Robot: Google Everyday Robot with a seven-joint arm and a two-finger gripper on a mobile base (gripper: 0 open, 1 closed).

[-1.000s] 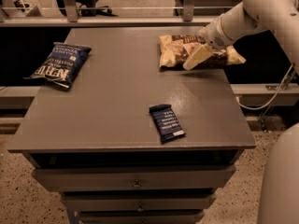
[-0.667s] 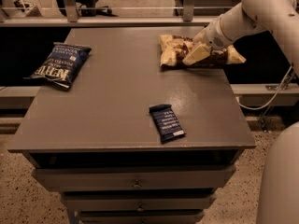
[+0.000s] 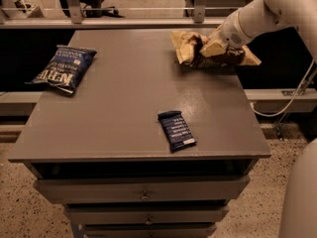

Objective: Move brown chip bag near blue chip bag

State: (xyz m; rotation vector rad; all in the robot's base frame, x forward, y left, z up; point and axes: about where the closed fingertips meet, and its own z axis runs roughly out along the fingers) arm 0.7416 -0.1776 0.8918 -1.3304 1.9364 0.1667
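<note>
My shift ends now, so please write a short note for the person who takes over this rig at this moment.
Gripper: at the brown chip bag, far right of the table; whether it holds the bag is unclear.
Blue chip bag: far left edge, well apart from the brown one.
Done: gripper is at the bag.
Left: bring the brown bag across to the left and set it beside the blue one.

The cream gripper [image 3: 213, 47] sits on the tan-and-dark brown chip bag [image 3: 184, 43] at the far right corner of the grey table [image 3: 124, 93]. The blue chip bag [image 3: 63, 67] has white lettering.
</note>
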